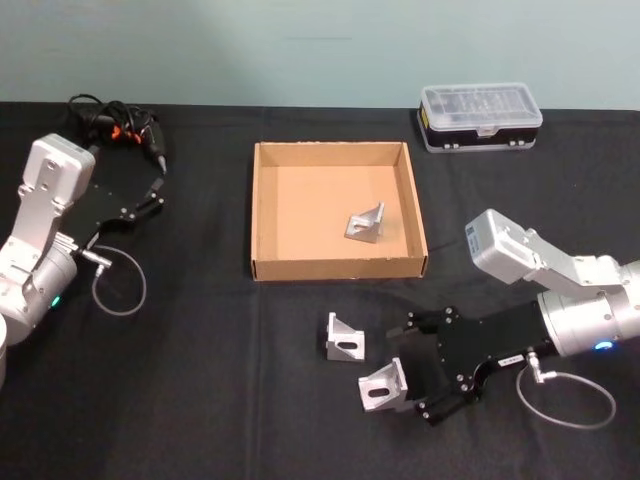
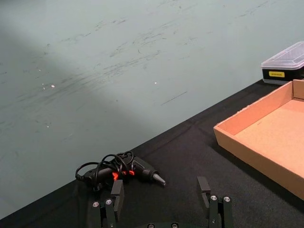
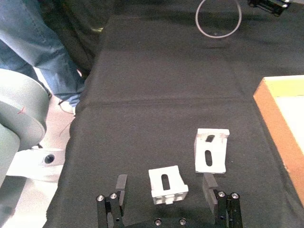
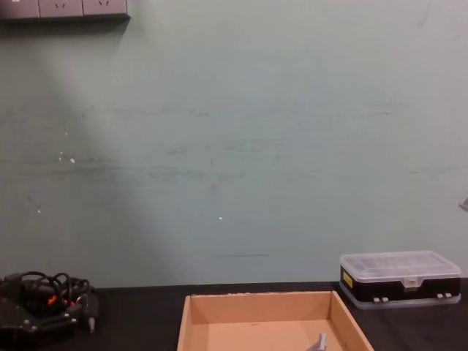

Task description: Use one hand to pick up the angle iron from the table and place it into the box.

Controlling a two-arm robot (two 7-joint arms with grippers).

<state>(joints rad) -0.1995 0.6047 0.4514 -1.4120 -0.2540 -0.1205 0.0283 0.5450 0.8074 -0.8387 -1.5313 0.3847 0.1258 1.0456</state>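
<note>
Two silver angle irons lie on the black table (image 1: pixel 200 400) in front of the box. One angle iron (image 1: pixel 382 386) (image 3: pixel 167 185) sits between the fingers of my right gripper (image 1: pixel 410 372) (image 3: pixel 164 183), which is open and low over the table. The other angle iron (image 1: pixel 344 338) (image 3: pixel 211 150) stands just beside it, nearer the box. The tan cardboard box (image 1: pixel 338 268) (image 4: pixel 259 303) holds a third angle iron (image 1: pixel 366 224). My left gripper (image 1: pixel 155 192) (image 2: pixel 160 187) rests open at the far left, holding nothing.
A black case with a clear lid (image 1: pixel 480 116) (image 4: pixel 401 278) stands behind the box on the right. A hot glue gun with tangled cable (image 1: pixel 120 125) (image 2: pixel 128 168) lies at the back left. Cable loops (image 1: pixel 120 285) (image 1: pixel 570 400) hang by each wrist. A person's legs (image 3: pixel 38 42) stand past the table's edge.
</note>
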